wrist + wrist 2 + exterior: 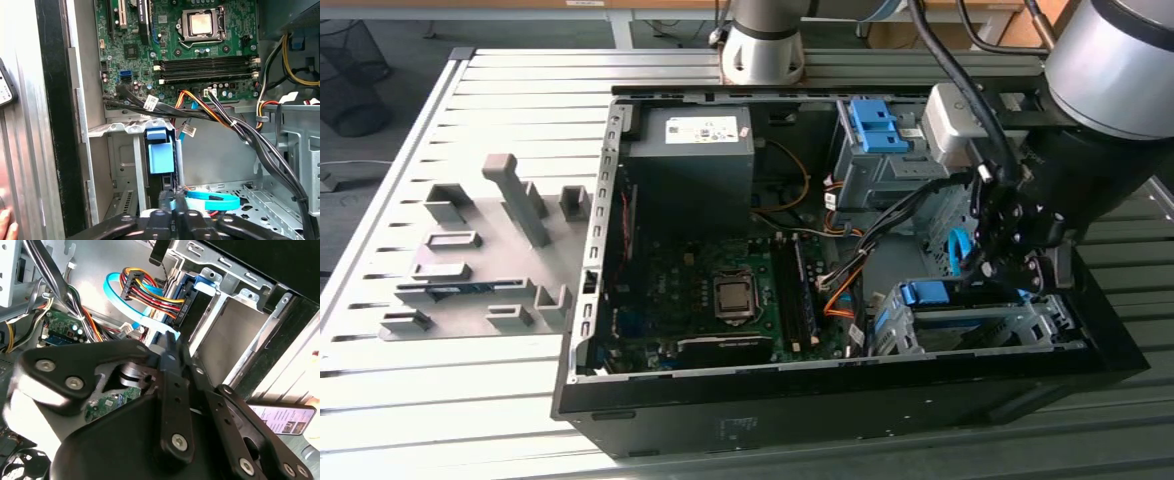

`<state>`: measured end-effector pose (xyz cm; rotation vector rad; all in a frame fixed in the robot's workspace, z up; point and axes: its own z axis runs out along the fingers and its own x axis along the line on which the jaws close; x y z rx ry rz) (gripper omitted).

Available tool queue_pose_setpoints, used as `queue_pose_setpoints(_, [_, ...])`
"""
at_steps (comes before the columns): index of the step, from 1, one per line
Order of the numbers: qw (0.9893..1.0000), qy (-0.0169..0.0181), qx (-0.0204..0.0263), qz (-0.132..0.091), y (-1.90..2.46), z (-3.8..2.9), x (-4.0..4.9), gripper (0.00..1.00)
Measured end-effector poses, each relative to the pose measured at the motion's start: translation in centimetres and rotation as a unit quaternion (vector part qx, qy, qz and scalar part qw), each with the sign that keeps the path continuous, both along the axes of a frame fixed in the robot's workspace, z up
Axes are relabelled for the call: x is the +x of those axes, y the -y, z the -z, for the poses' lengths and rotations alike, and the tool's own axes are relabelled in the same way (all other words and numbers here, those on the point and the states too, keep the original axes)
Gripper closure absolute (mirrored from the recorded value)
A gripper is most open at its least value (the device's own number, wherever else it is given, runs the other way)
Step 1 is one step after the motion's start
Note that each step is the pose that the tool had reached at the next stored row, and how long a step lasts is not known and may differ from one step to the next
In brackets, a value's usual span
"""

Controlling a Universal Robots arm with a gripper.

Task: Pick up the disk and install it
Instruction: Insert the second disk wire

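The gripper (1014,262) hangs just above the disk (947,300), which stands in the case's drive cage (987,335); its opening cannot be told. No writing is readable.

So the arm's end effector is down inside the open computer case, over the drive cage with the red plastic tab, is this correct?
Not quite: the tab on the drive cage is blue, not red, as the first wrist view shows. The end effector is indeed down inside the open computer case, over that cage.
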<state>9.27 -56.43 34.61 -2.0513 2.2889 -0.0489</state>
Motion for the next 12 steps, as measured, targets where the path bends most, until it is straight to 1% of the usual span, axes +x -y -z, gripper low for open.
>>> queue_pose_setpoints(1, [1.0,0.0,0.0001,0.0,0.0,0.0,0.0,0.85])
queue_pose_setpoints(2, [1.0,0.0,0.0,0.0,0.0,0.0,0.0,0.85])
queue_pose_setpoints(3, [1.0,0.0,-0.0001,0.0,0.0,-0.01,0.0,0.89])
queue_pose_setpoints(12, [1.0,0.0,-0.0001,0.0,0.0,-0.03,0.0,0.89])
